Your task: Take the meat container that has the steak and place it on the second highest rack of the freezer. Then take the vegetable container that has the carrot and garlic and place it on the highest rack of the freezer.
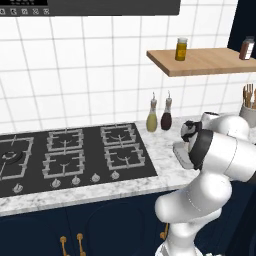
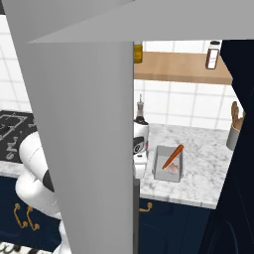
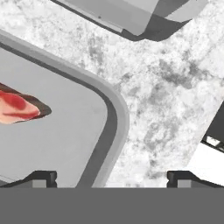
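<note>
Meat container lies on the marble counter, taking up the hand view from 7 to 10 o'clock. Its rounded corner curves through the middle of that view. At 9 o'clock the steak rests on the tray floor, well inside the rim and cut off by the picture's edge.

The gripper hangs at 6 o'clock with its jaws spread wide and nothing between them. One tip is over the tray floor and the other over bare counter, so the jaws straddle the rim.

The first risk, as I judge it, is closing on the curved corner instead of a straight stretch of wall. The pads would then meet a rounded, slanting lip, and the tray could twist or squirt out. A hold at one corner would also let the far side droop on lifting, and the slab could slide towards that low edge.

At 12 o'clock the corner of a second grey tray sits near. A sideways correction could knock it.

In the right base view the freezer door stands open from 8 to 12 o'clock, close beside the arm. A wide swing with the load could strike its edge. At 4 o'clock there, the vegetable container with the carrot looks alike, so the wrong tray could be taken.
</note>
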{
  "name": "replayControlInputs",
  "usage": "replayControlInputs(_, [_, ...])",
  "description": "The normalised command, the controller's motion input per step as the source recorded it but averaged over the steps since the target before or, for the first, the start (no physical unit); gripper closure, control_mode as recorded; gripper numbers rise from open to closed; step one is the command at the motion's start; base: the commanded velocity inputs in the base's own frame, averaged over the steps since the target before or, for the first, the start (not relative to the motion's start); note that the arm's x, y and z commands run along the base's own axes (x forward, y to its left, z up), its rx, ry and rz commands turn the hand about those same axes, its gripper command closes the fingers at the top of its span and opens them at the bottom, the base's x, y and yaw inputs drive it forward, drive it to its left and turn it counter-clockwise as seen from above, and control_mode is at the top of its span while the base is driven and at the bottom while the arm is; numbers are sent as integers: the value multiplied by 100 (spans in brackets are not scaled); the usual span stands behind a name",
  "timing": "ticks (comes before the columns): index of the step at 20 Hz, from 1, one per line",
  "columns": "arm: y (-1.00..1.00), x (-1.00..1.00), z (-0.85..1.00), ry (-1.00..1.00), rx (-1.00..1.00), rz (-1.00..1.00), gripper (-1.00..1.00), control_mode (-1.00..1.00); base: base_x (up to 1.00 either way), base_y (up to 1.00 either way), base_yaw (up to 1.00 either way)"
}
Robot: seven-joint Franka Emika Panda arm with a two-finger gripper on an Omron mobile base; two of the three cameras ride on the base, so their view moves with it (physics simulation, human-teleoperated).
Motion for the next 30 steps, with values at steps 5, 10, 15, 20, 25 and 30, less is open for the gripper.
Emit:
replayControlInputs(5, [1, 21, -8, -1, 0, -15, -100, -100, 0, 0, 0])
replayControlInputs(10, [0, 17, -10, 0, -2, -12, -100, -100, 0, 0, 0])
replayControlInputs(15, [0, 8, -21, -1, -4, -7, -100, -100, 0, 0, 0])
replayControlInputs(20, [0, 6, -18, -4, -2, -4, -100, -100, 0, 0, 0])
replayControlInputs(25, [8, 4, -19, -1, -3, 0, 100, -100, 0, 0, 0])
replayControlInputs(30, [2, 2, -22, -4, -3, -1, 100, -100, 0, 0, 0])
